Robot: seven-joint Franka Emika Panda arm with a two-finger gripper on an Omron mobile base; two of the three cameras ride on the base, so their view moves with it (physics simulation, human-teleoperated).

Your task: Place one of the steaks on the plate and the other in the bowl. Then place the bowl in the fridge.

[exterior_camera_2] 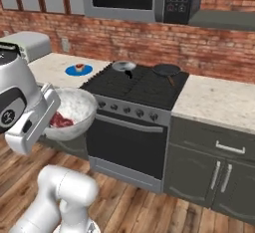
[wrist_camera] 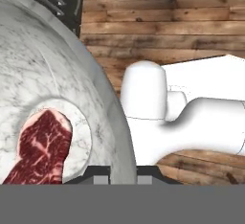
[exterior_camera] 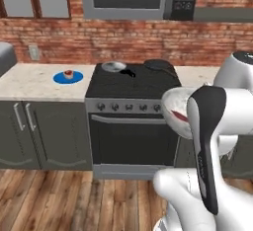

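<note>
A: What is the end effector point(wrist_camera: 123, 175) doing?

B: It is pinching the rim of the bowl point(exterior_camera_2: 74, 108), up in the air in front of the stove point(exterior_camera_2: 132, 107).

A: What does the bowl look like?

B: Round, deep, whitish-grey and marbled. A red steak point(wrist_camera: 40, 149) with white streaks lies inside.

A: And the other steak point(exterior_camera: 68, 73)?

B: It sits on the flat blue plate point(exterior_camera: 61, 78) on the pale speckled counter point(exterior_camera: 29, 83), left of the stove. Two pans point(exterior_camera: 114, 66) rest on the black stovetop, by a brick wall point(exterior_camera: 74, 37).
</note>
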